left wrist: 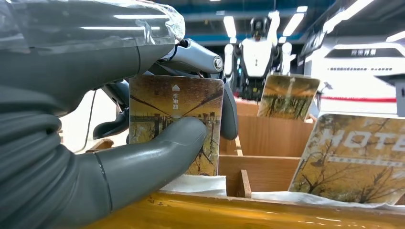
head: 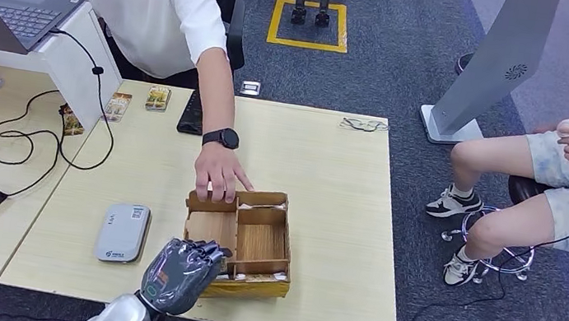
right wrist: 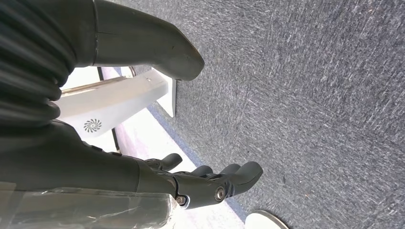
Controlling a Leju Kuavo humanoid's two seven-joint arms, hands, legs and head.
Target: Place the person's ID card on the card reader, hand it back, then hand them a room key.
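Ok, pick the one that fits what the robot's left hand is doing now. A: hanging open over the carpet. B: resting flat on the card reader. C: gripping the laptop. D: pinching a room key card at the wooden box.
D: in the left wrist view the left hand pinches a room key card between thumb and fingers, just above the wooden box.

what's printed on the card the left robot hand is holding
A brownish-gold tree scene on the room key card, best in the left wrist view.

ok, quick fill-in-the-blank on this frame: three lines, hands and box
1. The left hand grips a room key card with its ____.
2. The person's hand rests on the wooden ____ on the table.
3. The right hand hangs over the carpet, holding ____.

Missing words: thumb; box; nothing
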